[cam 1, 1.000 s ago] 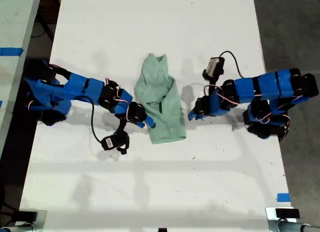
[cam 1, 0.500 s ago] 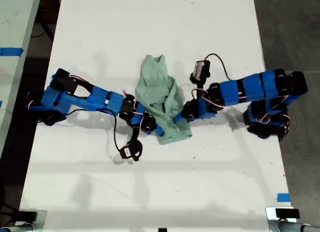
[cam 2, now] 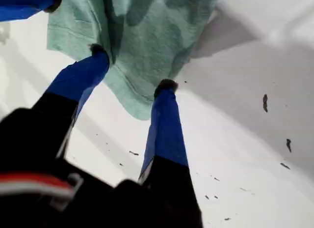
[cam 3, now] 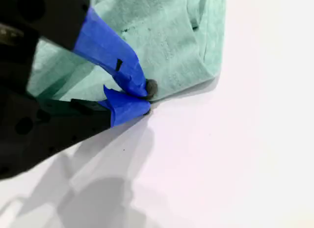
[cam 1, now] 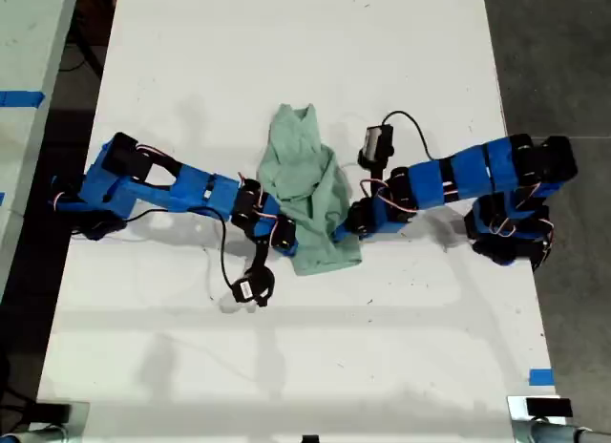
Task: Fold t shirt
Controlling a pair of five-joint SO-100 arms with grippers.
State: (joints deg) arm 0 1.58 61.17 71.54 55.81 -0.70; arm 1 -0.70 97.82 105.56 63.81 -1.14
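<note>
The pale mint-green t shirt (cam 1: 310, 190) lies bunched in layers at the middle of the white table, neck end toward the far side. In the exterior view my first gripper (cam 1: 344, 229) comes in from the right to the shirt's lower right edge. The first wrist view shows it open (cam 2: 132, 66), both fingertips touching the shirt (cam 2: 147, 41) with a hemmed corner between them. My second gripper (cam 1: 286, 242) comes from the exterior view's left. It is shut (cam 3: 147, 95) on the shirt's edge (cam 3: 162, 36) near a corner.
The white table (cam 1: 286, 61) runs past the shirt on all sides. Dark floor (cam 1: 558, 61) borders it on the exterior view's right, and another surface with blue tape (cam 1: 19, 99) lies on the left. Wrist cameras on cables (cam 1: 250, 290) (cam 1: 377, 142) hang beside the arms.
Both arms reached in from either side until their grippers met the shirt's lower edges. The shirt's lower end shifted slightly toward the exterior view's right.
</note>
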